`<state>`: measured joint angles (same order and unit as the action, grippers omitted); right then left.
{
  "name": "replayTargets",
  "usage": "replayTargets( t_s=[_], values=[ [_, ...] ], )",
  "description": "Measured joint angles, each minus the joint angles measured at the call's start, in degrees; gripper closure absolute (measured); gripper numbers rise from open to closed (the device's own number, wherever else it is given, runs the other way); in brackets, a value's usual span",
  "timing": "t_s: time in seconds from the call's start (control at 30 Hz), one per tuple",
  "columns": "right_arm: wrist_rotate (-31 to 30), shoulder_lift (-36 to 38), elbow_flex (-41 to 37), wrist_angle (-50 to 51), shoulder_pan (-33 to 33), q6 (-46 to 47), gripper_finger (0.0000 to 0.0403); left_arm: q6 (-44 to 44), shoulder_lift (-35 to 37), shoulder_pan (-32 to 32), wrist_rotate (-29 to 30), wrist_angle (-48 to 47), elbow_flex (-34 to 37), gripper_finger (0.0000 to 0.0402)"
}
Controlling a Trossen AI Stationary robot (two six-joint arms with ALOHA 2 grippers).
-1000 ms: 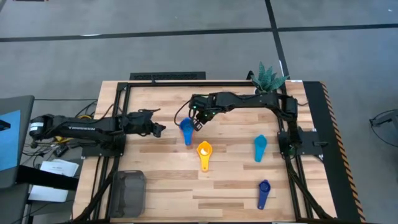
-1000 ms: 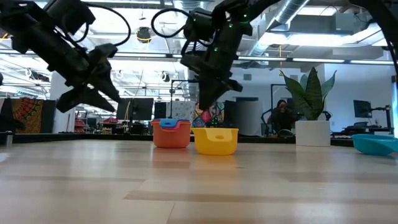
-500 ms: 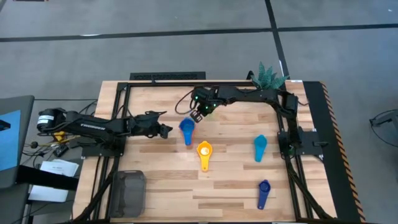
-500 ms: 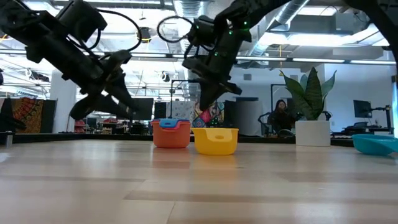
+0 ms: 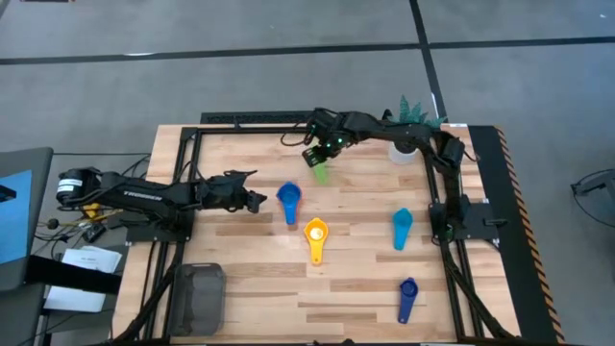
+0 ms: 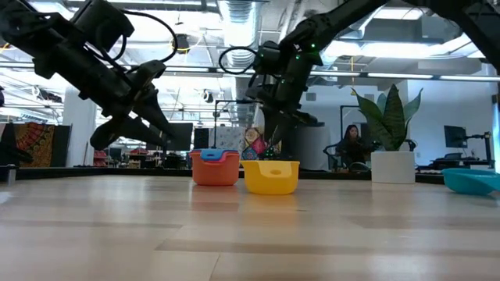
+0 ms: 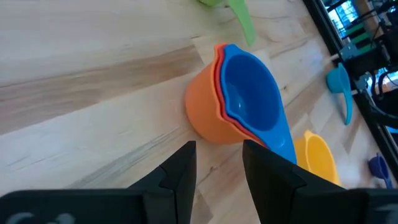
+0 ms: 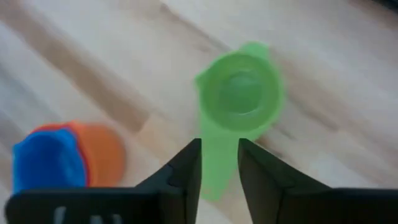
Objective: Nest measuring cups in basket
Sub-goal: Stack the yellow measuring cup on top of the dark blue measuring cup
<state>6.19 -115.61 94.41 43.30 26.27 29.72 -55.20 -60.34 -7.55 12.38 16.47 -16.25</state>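
Bare tabletop [image 5: 240,269] surrounds the empty basket [image 5: 198,298]; left gripper [image 5: 252,201] open beside blue-in-orange stack [image 5: 289,200]; right gripper [image 5: 320,160] is above the green cup [image 5: 321,173], holding nothing.

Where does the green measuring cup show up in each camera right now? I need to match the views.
High view: the small green plastic measuring cup lies just below the right gripper, toward the table's far side.
Low view: I cannot make it out.
Left wrist view: its handle and rim show at the top edge.
Right wrist view: centre, handle between the fingers.
Shared landmark: the blue-in-orange nested cup stack.
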Motion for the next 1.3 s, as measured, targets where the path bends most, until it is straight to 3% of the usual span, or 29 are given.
replayTargets(
  t_s=[0.23,0.5,0.7,0.97,1.07,1.3],
  values=[
    [1.44,0.38,-0.01,3.46,-7.15,3.52,0.0242,-0.54,0.0,-0.11,-1.42,-0.01,0.0,0.0283],
    [-1.36,0.37,-0.04,9.22,-21.01,14.31,0.0241,1.81,0.0,-0.11,-6.51,-0.34,0.0,0.0283],
    [-2.99,0.13,-0.02,9.89,-27.54,22.37,0.0221,5.09,0.0,-0.09,-10.14,-0.37,0.02,0.0283],
    [-11.49,0.06,-0.32,10.53,-30.05,26.19,0.0155,7.66,0.0,-0.09,-12.31,-0.35,0.03,0.0283],
    [-10.75,0.06,-3.86,5.68,-29.95,28.29,0.0154,8.65,0.0,-0.09,-13.63,-0.33,0.04,0.0283],
    [-10.45,-0.04,-9.39,4.9,-29.81,29.7,0.017,8.19,0.0,-0.09,-15.13,-0.29,0.04,0.0283]
  ],
)
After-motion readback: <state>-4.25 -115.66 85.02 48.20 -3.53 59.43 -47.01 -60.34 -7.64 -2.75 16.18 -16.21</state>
